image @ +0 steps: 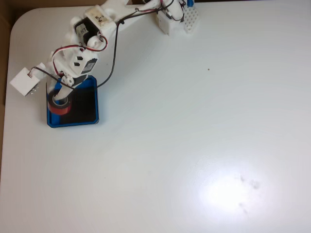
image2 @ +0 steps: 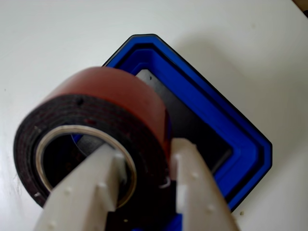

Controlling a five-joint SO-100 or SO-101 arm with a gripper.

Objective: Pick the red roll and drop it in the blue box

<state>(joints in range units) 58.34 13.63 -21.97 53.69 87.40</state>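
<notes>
The red roll (image2: 113, 103) fills the left of the wrist view, red outside, dark on its face, with a hollow centre. My gripper (image2: 144, 161) is shut on its wall, one white finger inside the ring and one outside. Below it lies the blue box (image2: 231, 134) with its black floor. In the fixed view the gripper (image: 63, 90) holds the red roll (image: 60, 108) over the left part of the blue box (image: 95, 104), near the table's left side. How high the roll hangs above the floor I cannot tell.
A white block (image: 23, 81) on a wire sits just left of the box. The arm's base and a white breadboard (image: 189, 20) stand at the table's far edge. The table (image: 194, 136) stretches bare to the right and front.
</notes>
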